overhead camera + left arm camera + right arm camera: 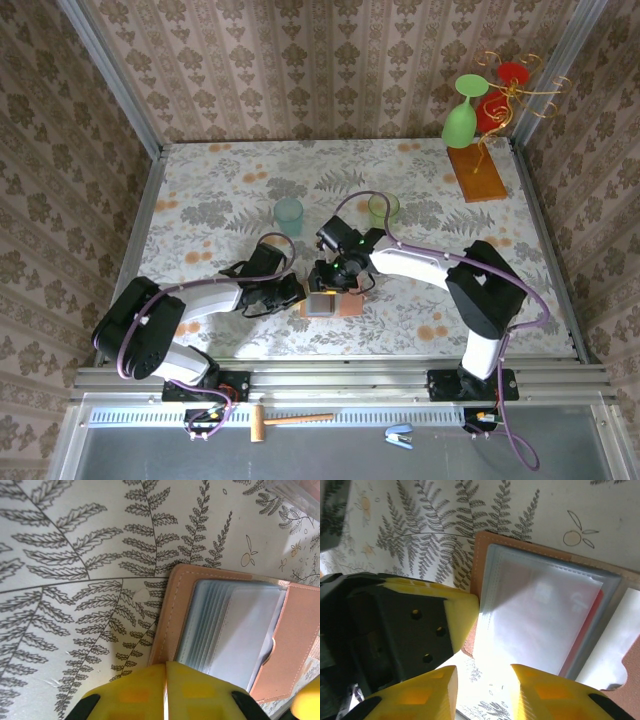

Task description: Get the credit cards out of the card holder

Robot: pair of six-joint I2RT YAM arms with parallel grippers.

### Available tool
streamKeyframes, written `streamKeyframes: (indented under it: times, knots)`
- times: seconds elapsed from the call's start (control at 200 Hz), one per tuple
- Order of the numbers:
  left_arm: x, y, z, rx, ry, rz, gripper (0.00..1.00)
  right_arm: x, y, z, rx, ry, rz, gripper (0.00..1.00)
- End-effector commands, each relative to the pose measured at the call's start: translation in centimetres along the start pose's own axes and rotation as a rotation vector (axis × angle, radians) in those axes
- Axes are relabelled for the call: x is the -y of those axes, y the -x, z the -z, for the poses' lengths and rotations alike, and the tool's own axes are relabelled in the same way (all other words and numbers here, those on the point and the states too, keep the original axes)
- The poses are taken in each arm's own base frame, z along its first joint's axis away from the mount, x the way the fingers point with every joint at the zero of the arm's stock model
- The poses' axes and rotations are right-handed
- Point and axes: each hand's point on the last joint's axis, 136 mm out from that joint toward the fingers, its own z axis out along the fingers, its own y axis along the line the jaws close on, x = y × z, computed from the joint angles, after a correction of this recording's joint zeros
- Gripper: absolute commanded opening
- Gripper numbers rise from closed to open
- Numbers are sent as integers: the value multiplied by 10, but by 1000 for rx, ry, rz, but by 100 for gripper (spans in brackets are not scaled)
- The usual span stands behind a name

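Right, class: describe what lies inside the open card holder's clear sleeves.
The card holder holds stacked clear sleeves; a red card edge shows through one. Glare whitens the plastic, so any other cards are hidden.

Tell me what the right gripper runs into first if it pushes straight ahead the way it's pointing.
Most likely the card holder: its open stack of clear pockets lies directly ahead of the open right gripper, with nothing between them. How much gap is left is hard to judge.
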Motion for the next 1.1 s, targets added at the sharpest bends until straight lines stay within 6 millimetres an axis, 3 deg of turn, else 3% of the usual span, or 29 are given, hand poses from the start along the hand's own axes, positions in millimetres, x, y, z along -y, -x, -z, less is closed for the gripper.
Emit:
streamKeyframes:
  times: [0.0,0.31,0.675,1.095]
  knots:
    - [-14,-8,-2,-13,37,25,10,6,-1,-7,-3,-37,-39,34]
    - [-14,-9,-1,-14,37,29,10,18,-8,-17,-15,-71,-66,40]
    - [-15,-9,-1,-13,41,30,10,27,-11,-26,-27,-88,-76,36]
    - [-17,-10,0,-16,52,32,10,37,-11,-17,-5,-107,-87,37]
